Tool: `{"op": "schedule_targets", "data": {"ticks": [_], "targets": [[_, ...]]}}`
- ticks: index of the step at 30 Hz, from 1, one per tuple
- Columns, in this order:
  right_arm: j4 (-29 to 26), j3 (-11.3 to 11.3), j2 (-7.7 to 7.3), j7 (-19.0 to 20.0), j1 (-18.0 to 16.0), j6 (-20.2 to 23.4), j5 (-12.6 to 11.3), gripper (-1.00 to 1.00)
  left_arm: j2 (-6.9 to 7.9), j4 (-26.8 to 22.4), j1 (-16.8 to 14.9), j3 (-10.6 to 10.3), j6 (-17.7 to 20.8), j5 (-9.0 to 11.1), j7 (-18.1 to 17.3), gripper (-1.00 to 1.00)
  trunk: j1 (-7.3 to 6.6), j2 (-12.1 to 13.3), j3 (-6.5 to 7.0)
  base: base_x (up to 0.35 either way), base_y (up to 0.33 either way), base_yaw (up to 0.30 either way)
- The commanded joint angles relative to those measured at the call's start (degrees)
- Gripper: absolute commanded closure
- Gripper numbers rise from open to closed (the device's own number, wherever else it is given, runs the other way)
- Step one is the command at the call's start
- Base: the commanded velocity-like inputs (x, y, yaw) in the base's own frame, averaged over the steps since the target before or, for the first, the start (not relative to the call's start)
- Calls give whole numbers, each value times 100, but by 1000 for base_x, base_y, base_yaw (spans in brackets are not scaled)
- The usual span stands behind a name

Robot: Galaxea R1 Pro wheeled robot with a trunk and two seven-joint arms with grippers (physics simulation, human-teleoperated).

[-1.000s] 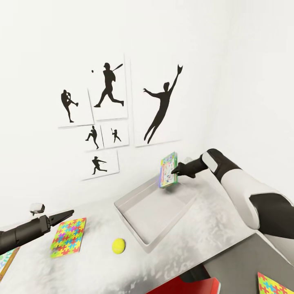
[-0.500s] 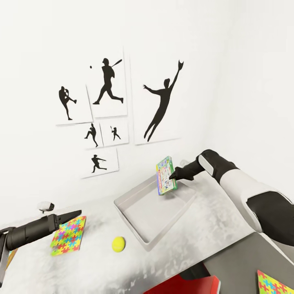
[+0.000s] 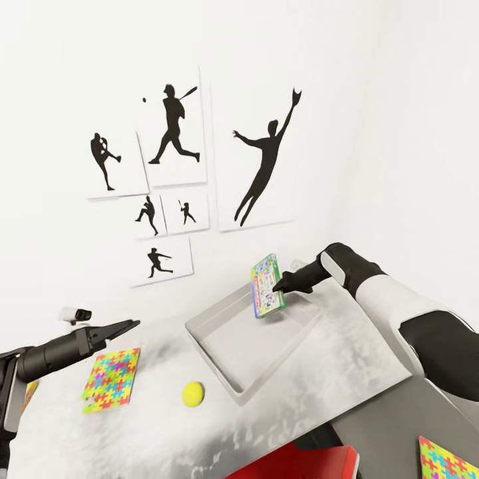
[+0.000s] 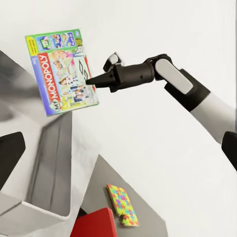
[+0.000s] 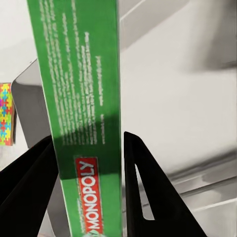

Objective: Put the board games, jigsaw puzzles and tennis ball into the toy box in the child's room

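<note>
Since the earlier frame the Monopoly board game has been carried slightly leftward, and it is held edge-up over the toy box's far corner on the counter by the right gripper, jaws closed on its spine, long axis tilted near-vertical, so lowering awaits; left gripper, jaws open, holds nothing.

The Monopoly board game box looks like printed card with a slight sheen, its green edge smooth and covered in fine white print. The toy box appears to be smooth, matt light grey plastic, and the worktop under it has a pale, mottled, matt finish. The right end effector has matt black fingers like hard plastic, the arm behind it wears smooth white and black shells, and the jigsaw puzzle looks like flat, bright printed card.
</note>
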Motion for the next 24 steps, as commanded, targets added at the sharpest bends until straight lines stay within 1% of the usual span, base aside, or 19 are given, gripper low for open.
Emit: {"op": "schedule_targets", "data": {"ticks": [1, 3, 5, 6, 10, 15, 24], "targets": [[-5, 59, 0, 27, -10, 9, -3, 100, 0, -2, -41, 0, 61, 32, -27, -100, 3, -14, -23, 0, 0, 0], [-6, 139, 4, 28, -14, 9, -2, 100, -1, -1, -72, 0, 61, 105, -27, -100, 3, -14, -42, 0, 0, 0], [-6, 273, 6, 28, -16, 9, -2, 100, -1, -1, -86, -1, 61, 185, -27, -100, 3, -14, -60, 0, 0, 0], [-6, 377, 6, 28, -17, 9, -3, 100, -2, -1, -91, -1, 61, 230, -27, -100, 3, -14, -70, 0, 0, 0], [-6, 622, -5, 31, -18, 9, -8, 100, -2, 5, -97, -11, 61, 288, -27, -100, 3, -14, -107, 0, 0, 0], [-6, 732, -58, 94, -26, 9, -8, 100, -2, 16, -98, -17, 61, 306, -27, -100, 3, -14, -154, 0, 0, 0], [-6, 764, -57, 224, -29, 9, 4, 100, -2, 16, -99, -19, 61, 309, -27, -100, 3, -14, -238, 0, 0, 0]]}}
